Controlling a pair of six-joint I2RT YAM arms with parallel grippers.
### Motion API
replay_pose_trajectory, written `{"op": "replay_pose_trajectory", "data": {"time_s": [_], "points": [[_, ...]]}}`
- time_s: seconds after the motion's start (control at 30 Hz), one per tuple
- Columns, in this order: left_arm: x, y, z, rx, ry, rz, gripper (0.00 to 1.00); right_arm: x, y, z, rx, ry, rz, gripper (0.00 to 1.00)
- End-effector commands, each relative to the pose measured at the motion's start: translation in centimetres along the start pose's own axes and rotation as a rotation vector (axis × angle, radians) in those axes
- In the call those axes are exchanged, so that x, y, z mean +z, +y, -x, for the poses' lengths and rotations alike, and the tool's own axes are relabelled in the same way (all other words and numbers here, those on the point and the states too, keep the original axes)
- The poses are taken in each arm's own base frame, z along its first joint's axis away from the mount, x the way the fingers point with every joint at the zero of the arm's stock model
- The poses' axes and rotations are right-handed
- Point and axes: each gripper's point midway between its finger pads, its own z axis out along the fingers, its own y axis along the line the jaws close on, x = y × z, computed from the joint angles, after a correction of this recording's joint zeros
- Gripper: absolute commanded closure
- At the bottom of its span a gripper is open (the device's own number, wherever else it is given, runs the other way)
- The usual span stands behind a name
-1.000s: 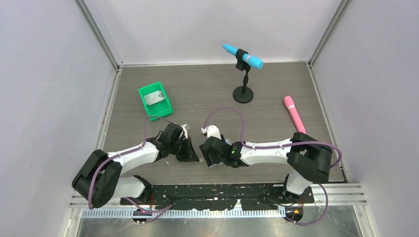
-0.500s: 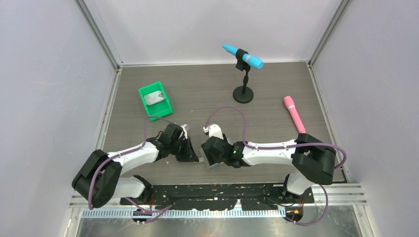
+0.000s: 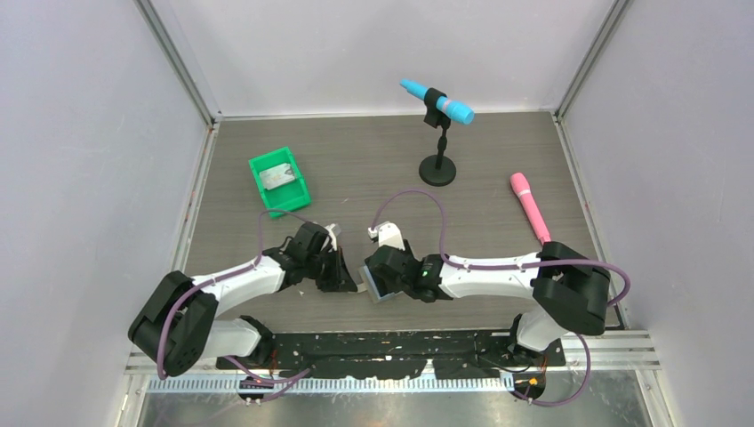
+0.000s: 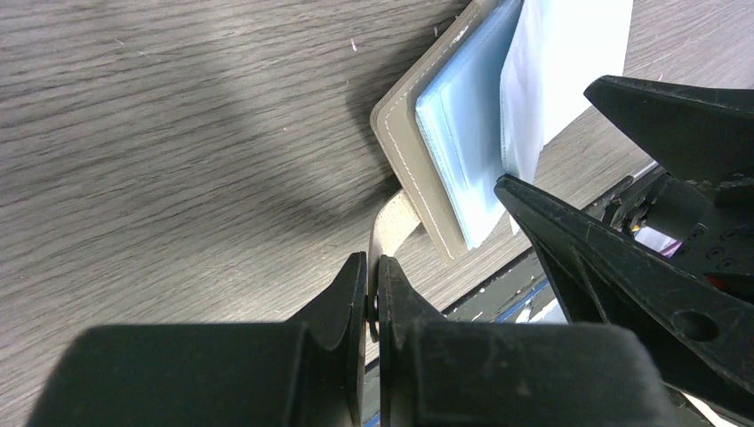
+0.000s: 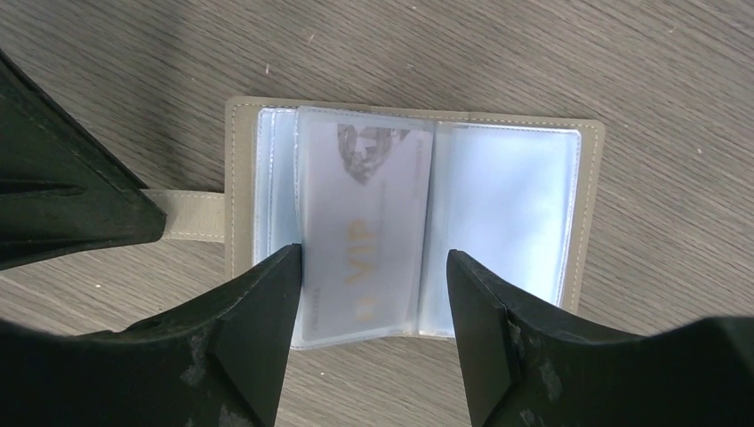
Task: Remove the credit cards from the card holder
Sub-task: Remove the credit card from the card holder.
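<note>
**Drawing the VIP card out of its sleeve**

I have the card holder [image 5: 498, 205] lying open on the table [image 5: 622, 53], close to the arm bases, with its pale blue pockets facing up. My left gripper [image 4: 373, 267] is clamped on the grey tab [image 5: 191, 227] at the holder's edge and pins it down. My right gripper [image 5: 373, 256] hangs over the pockets with its jaws spread wide. One fingertip sits at each side of the near end of the only credit card [image 5: 360, 213] I can see, a whitish one marked VIP inside a clear sleeve. I cannot tell whether more cards lie behind it.

As I judge it, the grip is the hard part, because card and sleeve are both thin and slick. I should catch the card's edge alone, not the plastic over it. I cannot make out which end of the sleeve is open, so I would check that first. Then I would pull slowly along the sleeve's length while the left clamp takes the drag. If the whole holder starts to lift or skate, I would ease off and grip again.
</note>
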Motion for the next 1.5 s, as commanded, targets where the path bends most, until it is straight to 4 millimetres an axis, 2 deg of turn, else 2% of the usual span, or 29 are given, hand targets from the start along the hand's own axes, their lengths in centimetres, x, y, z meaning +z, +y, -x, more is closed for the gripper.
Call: {"op": "replay_pose_trajectory", "data": {"time_s": [0.0,0.27,0.9,1.2,1.27,1.4,1.43,1.47], "points": [[-0.5,-0.4,0.4,0.033,-0.022,-0.007,1.00,-1.3,-1.4,1.5,0.000,-0.051,-0.068,0.33],[-0.5,-0.4,0.5,0.038,-0.025,0.000,1.00,-2.4,-2.6,1.9,-0.003,-0.067,-0.105,0.34],[-1.1,0.5,0.6,0.065,-0.026,0.061,1.00,-2.5,-3.8,1.6,-0.005,-0.059,-0.140,0.38],[-2.2,0.4,1.7,0.089,-0.065,0.108,1.00,-2.1,-3.8,1.1,0.054,-0.046,-0.059,0.42],[-2.5,0.1,1.9,0.094,-0.072,0.106,0.94,-2.2,-3.9,1.2,0.063,-0.045,-0.049,0.43],[-3.2,-0.6,2.5,0.096,-0.096,0.100,0.75,-2.7,-3.5,2.1,0.097,-0.061,0.020,0.46],[-3.5,-0.9,2.7,0.098,-0.104,0.095,0.72,-3.0,-3.2,2.8,0.114,-0.083,0.052,0.47],[-3.9,-1.3,2.9,0.100,-0.115,0.089,0.71,-3.0,-3.2,2.6,0.128,-0.073,0.077,0.49]]}}
